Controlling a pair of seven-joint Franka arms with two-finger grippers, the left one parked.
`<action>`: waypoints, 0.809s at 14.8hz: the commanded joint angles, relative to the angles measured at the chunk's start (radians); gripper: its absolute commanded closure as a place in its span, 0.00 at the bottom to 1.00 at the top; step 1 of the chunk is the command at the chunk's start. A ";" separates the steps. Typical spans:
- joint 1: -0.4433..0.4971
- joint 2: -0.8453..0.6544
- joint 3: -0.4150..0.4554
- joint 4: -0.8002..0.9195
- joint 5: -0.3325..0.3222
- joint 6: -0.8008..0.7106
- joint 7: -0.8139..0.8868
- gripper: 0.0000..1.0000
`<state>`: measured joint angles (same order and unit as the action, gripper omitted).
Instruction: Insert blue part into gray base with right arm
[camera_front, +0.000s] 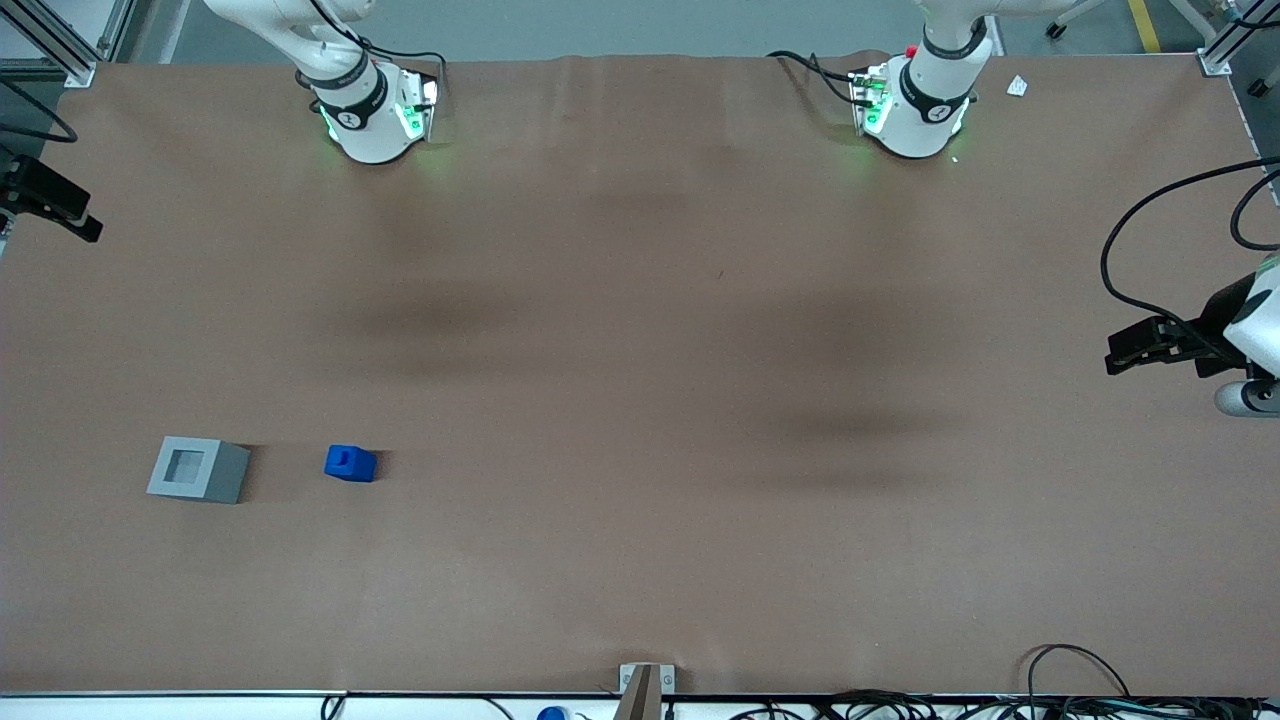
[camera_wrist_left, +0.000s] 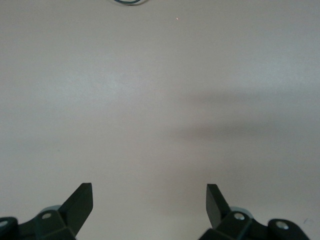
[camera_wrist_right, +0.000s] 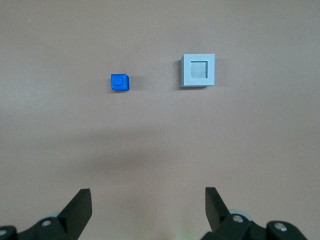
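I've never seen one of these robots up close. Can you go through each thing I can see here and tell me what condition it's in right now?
Small bright blue plastic block: resting on the brown table, not gripped, beside the base but apart from it.
Light gray boxy base: upright on the table, its square socket empty.
Right arm's black two-finger gripper: open, holding nothing, high above the table and looking down on both blocks.

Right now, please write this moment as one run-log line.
hand: open, high above table | blue part: on table beside gray base, apart | socket: empty
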<state>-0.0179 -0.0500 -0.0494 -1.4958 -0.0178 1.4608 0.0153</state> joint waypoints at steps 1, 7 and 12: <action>-0.007 0.009 -0.001 0.019 0.015 -0.019 -0.011 0.00; -0.036 0.009 -0.006 0.006 0.016 -0.025 -0.017 0.00; -0.077 0.015 -0.006 -0.021 0.018 -0.034 -0.129 0.00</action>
<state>-0.0694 -0.0407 -0.0632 -1.5076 -0.0173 1.4375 -0.0834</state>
